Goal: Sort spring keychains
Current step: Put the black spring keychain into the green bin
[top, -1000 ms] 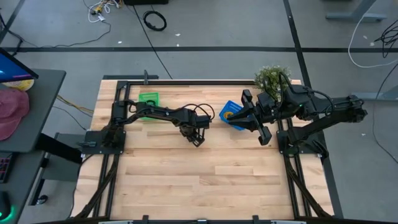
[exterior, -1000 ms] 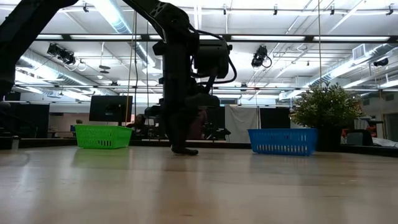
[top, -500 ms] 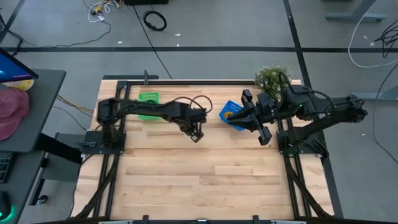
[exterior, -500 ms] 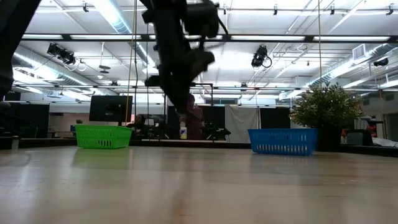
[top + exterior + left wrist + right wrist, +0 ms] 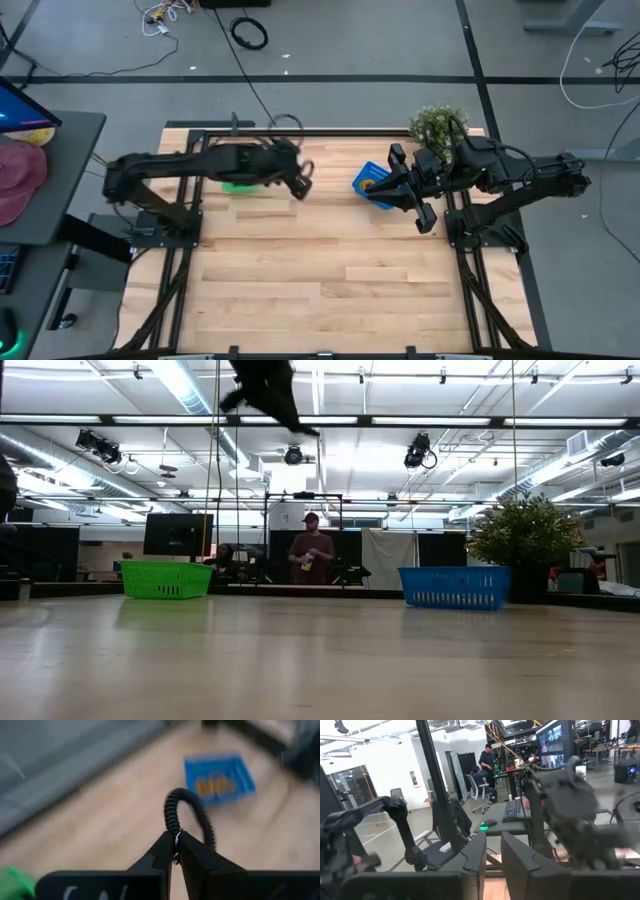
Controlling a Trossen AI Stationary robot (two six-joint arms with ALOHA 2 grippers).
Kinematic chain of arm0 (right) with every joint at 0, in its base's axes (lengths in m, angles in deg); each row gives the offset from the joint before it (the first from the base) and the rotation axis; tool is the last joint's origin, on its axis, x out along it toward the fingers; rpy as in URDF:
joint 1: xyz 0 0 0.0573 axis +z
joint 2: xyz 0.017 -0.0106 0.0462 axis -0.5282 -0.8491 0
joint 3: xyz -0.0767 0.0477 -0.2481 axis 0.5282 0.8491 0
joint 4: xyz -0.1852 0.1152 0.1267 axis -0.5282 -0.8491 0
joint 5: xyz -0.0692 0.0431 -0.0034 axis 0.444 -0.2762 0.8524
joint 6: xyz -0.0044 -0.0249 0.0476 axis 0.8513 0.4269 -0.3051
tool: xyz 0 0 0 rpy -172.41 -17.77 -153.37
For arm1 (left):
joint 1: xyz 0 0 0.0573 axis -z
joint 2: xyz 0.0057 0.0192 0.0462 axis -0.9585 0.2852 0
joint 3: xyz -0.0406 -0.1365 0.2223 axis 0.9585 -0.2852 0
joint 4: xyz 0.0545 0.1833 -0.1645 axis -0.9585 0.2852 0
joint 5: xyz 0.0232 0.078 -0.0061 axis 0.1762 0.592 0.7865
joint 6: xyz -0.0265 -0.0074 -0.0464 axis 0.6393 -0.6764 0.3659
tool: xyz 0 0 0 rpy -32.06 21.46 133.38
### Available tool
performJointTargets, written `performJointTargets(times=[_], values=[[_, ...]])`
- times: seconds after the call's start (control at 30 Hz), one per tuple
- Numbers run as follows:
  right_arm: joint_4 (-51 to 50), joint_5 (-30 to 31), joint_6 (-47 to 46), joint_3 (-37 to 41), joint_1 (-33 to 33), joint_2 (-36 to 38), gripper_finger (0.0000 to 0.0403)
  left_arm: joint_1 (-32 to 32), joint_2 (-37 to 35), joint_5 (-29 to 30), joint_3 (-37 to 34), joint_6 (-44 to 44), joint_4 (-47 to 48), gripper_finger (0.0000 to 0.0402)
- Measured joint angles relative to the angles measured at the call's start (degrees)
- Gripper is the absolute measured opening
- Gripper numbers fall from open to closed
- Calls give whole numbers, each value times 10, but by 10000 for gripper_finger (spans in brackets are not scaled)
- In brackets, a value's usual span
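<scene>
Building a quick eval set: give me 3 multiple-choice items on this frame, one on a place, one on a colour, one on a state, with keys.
1. Where is the left gripper?
A. Between the green basket and the blue basket, raised off the table
B. Inside the blue basket
C. At the table's near edge

2. What colour is the spring keychain in the left gripper?
A. Orange
B. Black
C. Green

3. How do the left gripper's fingers stand?
A. Wide open, empty
B. Shut on nothing
C. Shut on the keychain's ring

Key: 1 A, the high view shows it between the baskets and the low view shows it high up. 2 B, the left wrist view shows a black coil. 3 C, the fingers pinch the small ring there.
</scene>
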Motion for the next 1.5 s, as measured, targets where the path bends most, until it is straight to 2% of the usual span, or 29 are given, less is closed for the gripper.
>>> performJointTargets(times=[0.2,0.27,0.37,0.47,0.57,0.7,0.83,1.0,1.27,1.5], values=[[4,0,0,0,0,0,62,52,-75,233,0,-67,-58,32],[4,0,0,0,-1,0,62,72,-98,289,-1,-99,-80,32],[6,0,0,0,-5,0,62,99,-113,329,0,-153,-135,31],[10,0,1,0,-7,0,62,122,-117,340,0,-209,-194,23],[17,0,6,0,-8,0,62,142,-116,294,-7,-291,-249,9],[18,0,9,0,-8,1,62,163,-116,155,-26,-367,-372,6],[15,0,0,0,-8,3,62,174,-115,94,-32,-384,-469,7],[15,0,0,0,-8,3,62,173,-116,14,-32,-372,-523,4],[6,15,17,0,-8,3,66,170,-114,14,-31,-362,-529,5],[13,76,68,0,-8,-14,107,154,-108,-12,-31,-345,-551,7]])
